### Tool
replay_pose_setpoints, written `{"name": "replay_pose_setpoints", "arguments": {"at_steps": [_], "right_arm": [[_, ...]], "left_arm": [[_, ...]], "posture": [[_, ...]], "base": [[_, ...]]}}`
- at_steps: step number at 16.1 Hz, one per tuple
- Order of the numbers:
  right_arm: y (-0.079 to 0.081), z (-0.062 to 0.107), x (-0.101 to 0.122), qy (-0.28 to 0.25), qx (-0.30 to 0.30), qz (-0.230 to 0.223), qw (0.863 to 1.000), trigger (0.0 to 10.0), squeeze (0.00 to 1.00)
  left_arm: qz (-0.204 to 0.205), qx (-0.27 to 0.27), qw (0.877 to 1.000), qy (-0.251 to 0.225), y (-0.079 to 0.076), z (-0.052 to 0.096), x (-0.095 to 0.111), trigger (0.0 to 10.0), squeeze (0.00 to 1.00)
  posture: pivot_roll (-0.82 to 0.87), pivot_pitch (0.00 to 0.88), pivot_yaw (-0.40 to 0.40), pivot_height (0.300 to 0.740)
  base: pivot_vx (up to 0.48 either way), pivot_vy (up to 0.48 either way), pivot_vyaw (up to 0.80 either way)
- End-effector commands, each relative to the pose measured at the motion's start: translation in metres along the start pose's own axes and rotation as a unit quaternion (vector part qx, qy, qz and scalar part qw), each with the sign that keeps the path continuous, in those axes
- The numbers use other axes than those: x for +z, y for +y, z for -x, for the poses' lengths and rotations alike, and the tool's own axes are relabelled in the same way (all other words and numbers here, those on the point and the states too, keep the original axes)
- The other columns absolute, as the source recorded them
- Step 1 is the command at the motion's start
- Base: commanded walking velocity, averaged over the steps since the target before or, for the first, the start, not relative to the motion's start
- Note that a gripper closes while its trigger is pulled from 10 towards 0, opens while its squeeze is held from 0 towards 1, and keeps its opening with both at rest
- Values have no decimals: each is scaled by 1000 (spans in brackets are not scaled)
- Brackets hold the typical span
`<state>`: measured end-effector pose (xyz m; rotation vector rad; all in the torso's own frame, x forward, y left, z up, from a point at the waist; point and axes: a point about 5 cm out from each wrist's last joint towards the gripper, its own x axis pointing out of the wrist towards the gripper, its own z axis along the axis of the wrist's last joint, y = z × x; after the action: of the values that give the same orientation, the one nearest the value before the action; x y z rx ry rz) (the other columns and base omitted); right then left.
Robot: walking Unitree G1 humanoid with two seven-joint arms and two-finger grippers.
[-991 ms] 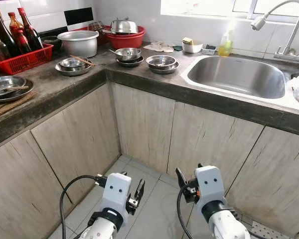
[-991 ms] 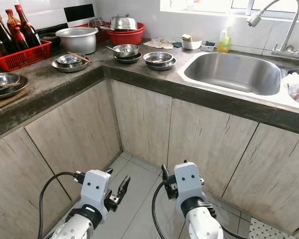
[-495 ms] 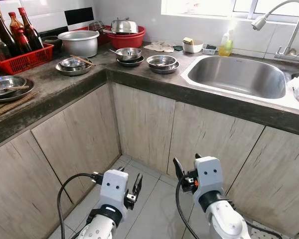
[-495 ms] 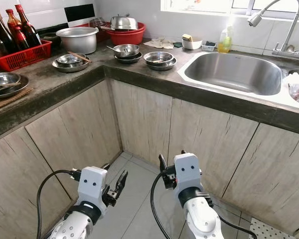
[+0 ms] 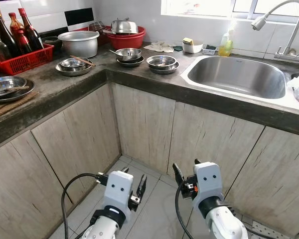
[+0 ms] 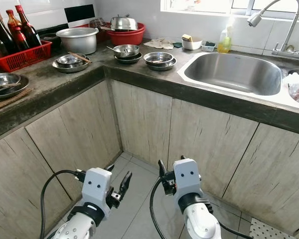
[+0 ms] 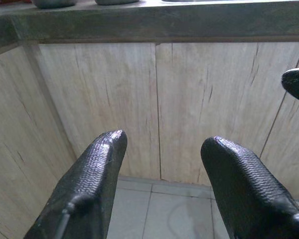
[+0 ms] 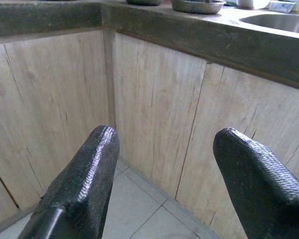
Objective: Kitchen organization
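both the left gripper [image 5: 139, 191] and right gripper [image 5: 183, 180] released, low by the cabinets; steel bowls [image 5: 161, 62] on the desk [image 5: 65, 87] likely light, stiff, slick, so take by the rim.

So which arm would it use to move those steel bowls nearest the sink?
Probably the right. The right gripper hangs open below the steel bowls beside the sink; the left gripper, also open, sits farther toward the corner.

Steel bowls on plates [image 5: 162, 63] upright on dark countertop [image 5: 60, 87], grey pot [image 5: 78, 43], red basin [image 5: 124, 39] behind
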<state>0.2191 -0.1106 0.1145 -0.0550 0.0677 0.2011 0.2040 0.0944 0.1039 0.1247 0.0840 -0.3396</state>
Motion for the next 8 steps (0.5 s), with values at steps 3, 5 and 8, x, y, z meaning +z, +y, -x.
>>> {"name": "replay_pose_setpoints", "arguments": {"at_steps": [3, 5, 8], "right_arm": [[2, 1, -5, 11, 5, 5, 1000, 10000, 0], [4, 0, -7, 18, 5, 6, 1000, 10000, 0], [2, -1, -6, 17, 2, 2, 1000, 10000, 0]], "left_arm": [[-4, -6, 1000, 1, -1, -1, -2, 10000, 0], [-4, -6, 1000, 1, -1, -1, -1, 10000, 0], [-4, -7, 1000, 1, -1, -2, -1, 10000, 0]], "posture": [[159, 0, -15, 740], [159, 0, -15, 740], [162, 0, -19, 740]], "base": [[0, 0, 267], [0, 0, 800], [251, 0, 0]]}}
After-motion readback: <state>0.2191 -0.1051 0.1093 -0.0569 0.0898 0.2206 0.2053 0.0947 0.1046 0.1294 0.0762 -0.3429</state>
